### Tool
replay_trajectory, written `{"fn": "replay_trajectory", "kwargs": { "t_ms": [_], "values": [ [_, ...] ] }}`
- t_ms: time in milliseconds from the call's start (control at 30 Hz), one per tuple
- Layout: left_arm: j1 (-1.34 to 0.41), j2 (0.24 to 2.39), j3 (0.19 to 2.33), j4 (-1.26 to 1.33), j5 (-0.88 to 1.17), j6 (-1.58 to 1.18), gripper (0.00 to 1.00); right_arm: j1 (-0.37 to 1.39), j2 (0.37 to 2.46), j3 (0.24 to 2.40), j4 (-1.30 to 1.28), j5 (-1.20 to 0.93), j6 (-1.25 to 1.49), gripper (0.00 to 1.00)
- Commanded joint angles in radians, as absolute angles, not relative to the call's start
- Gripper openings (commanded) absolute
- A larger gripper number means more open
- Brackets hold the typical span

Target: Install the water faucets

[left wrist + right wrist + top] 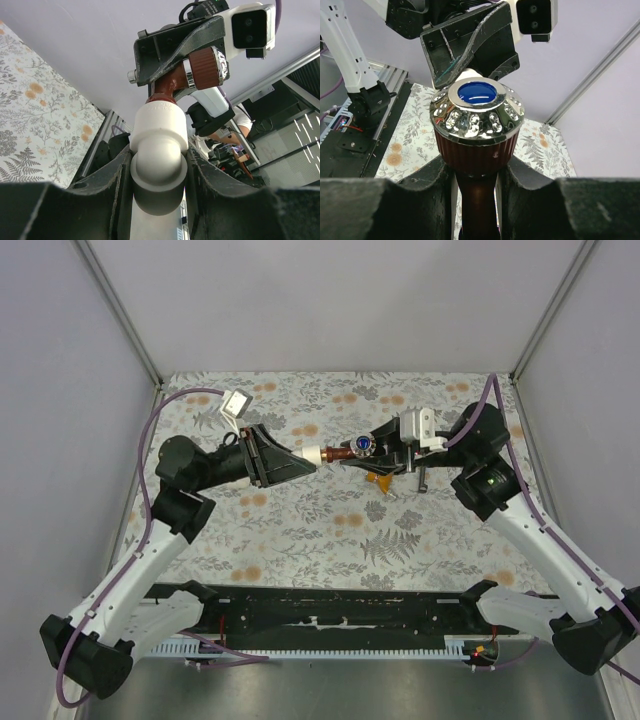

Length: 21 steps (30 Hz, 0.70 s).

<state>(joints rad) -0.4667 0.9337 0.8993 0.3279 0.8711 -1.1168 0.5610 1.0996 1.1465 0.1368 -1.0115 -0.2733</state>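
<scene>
Holding a white plastic elbow pipe fitting (159,135) clamped in my left gripper (159,172), I meet it in mid-air, at the centre of the top view, with the reddish-brown tap (477,120), chrome-knobbed and blue-capped. My right gripper (476,175) grasps the tap's body just under the knob. The tap's end sits in the elbow's mouth, so I judge I am screwing it in. Next I must twist the tap about its axis, fitting held steady. An orange tap (382,481) lies on the flowered table (300,540), just below centre.
</scene>
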Motion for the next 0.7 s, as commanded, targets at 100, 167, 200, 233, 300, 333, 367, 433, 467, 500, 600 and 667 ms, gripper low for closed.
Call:
{"fn": "replay_trajectory", "kwargs": {
  "t_ms": [100,167,200,233,300,333,367,433,467,500,600,667],
  "values": [
    [-0.488,0.934,0.968,0.367,0.919,-1.098,0.02,0.58,1.132,1.18,0.084,-1.012,-0.272,0.0],
    [-0.488,0.937,0.977,0.364,0.946,-1.075,0.02,0.58,1.14,1.189,0.075,-1.02,-0.252,0.0],
    [-0.486,0.94,0.983,0.362,0.957,-1.059,0.02,0.581,1.143,1.192,0.072,-1.023,-0.242,0.0],
    [-0.486,0.943,0.988,0.359,0.971,-1.046,0.02,0.58,1.146,1.196,0.069,-1.023,-0.232,0.0],
    [-0.488,0.946,0.992,0.356,0.986,-1.026,0.02,0.581,1.146,1.198,0.071,-1.026,-0.21,0.0],
    [-0.488,0.946,0.994,0.356,0.991,-1.019,0.02,0.581,1.146,1.2,0.072,-1.023,-0.196,0.0],
    [-0.488,0.946,0.994,0.356,0.996,-1.008,0.02,0.581,1.144,1.198,0.074,-1.023,-0.181,0.0],
    [-0.488,0.948,0.997,0.35,1.009,-0.982,0.02,0.581,1.146,1.2,0.077,-1.017,-0.151,0.0],
    [-0.488,0.948,0.997,0.345,1.011,-0.973,0.02,0.581,1.144,1.198,0.078,-1.017,-0.143,0.0],
    [-0.488,0.951,0.997,0.344,1.009,-0.966,0.02,0.58,1.146,1.197,0.08,-1.014,-0.132,0.0],
    [-0.488,0.956,0.999,0.348,0.993,-0.957,0.02,0.586,1.143,1.186,0.089,-1.005,-0.112,0.0],
    [-0.491,0.956,0.997,0.368,0.983,-0.957,0.02,0.589,1.143,1.172,0.116,-0.991,-0.081,0.0]
  ]
}}
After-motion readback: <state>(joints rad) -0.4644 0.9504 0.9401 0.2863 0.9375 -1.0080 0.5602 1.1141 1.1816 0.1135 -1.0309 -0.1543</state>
